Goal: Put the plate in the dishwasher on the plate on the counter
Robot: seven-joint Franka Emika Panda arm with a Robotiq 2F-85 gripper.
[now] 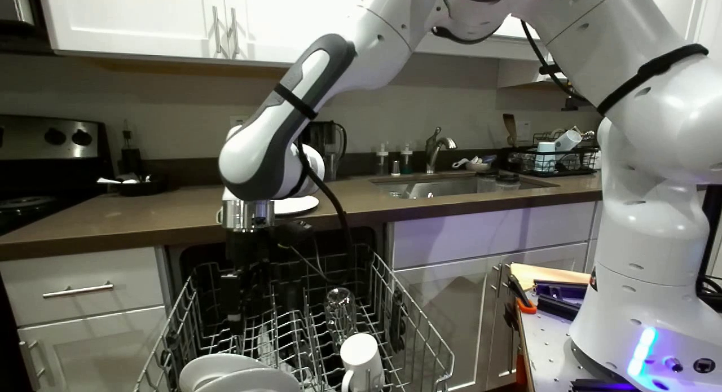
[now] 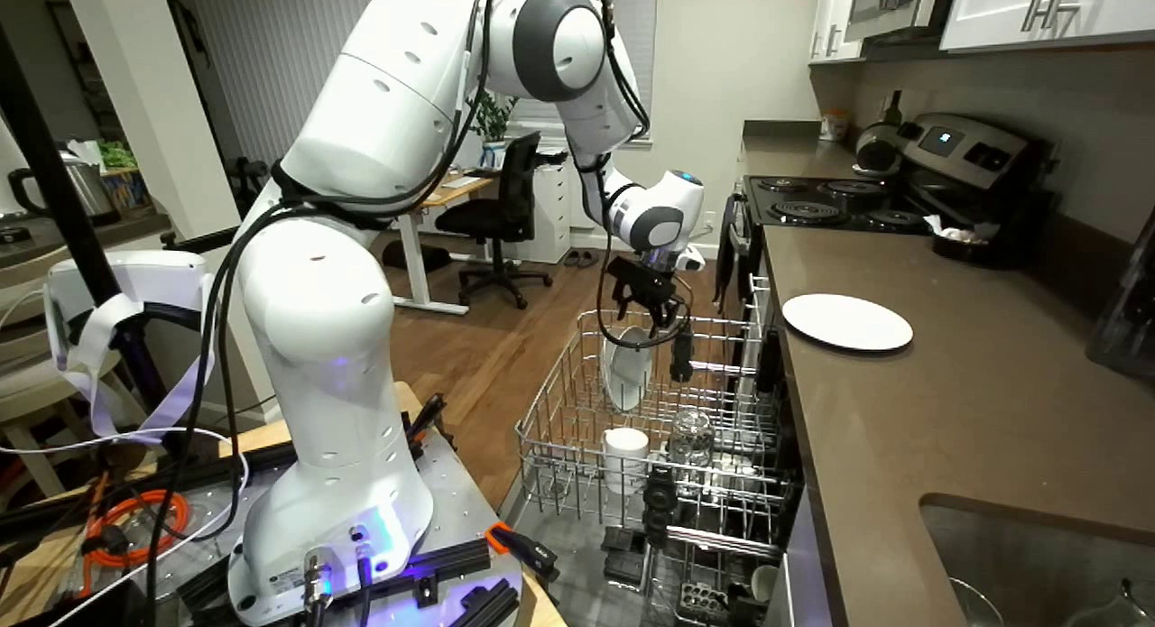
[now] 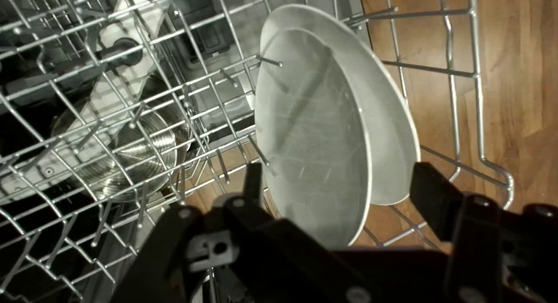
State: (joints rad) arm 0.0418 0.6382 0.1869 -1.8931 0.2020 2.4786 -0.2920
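Near the wide-parted hand (image 3: 338,181), two plates (image 3: 313,135) on edge, long axes steep, just right of wrist view's center.

Wrist view: bottom edge crops the gripper (image 3: 338,178), whose dark linkage partly hides the front plate (image 3: 314,128), itself covering part of the rear plate (image 3: 387,128); wires of the rack (image 3: 477,75) break up a round metal thing (image 3: 141,152). In an exterior view, bottom edge cuts both plates and the mug (image 1: 361,352); arm (image 1: 389,48) masks part of the counter plate (image 1: 299,205); contents of the black dish (image 1: 141,188) too small to name.
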